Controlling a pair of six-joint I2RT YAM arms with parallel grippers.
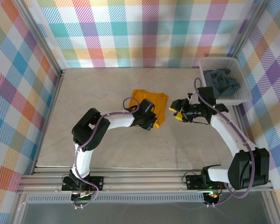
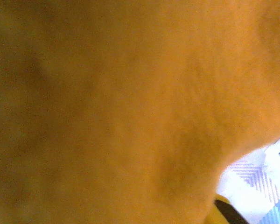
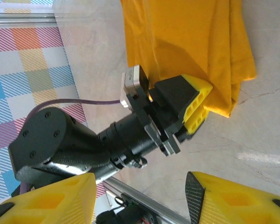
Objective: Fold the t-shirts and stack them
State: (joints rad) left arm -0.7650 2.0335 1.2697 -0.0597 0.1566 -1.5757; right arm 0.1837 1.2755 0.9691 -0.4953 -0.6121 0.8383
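The mustard-orange t-shirt (image 1: pixel 150 100) lies bunched and partly folded at mid-table. My left gripper (image 1: pixel 155 122) is at its near right corner, and its yellow fingers (image 3: pixel 196 108) are closed on the shirt's folded edge (image 3: pixel 191 42). Orange cloth (image 2: pixel 130 93) covers the left wrist view and hides the jaws there. My right gripper (image 1: pixel 177 113) hovers just right of the shirt. It (image 3: pixel 140 200) is open, with bare table between its fingers. The dark slate-grey t-shirt (image 1: pixel 224 83) lies crumpled in the basket.
The white lattice basket (image 1: pixel 218 59) stands at the back right against the checked wall. The two grippers are close together at the shirt's right side. An aluminium rail (image 1: pixel 144 176) runs along the table's near edge.
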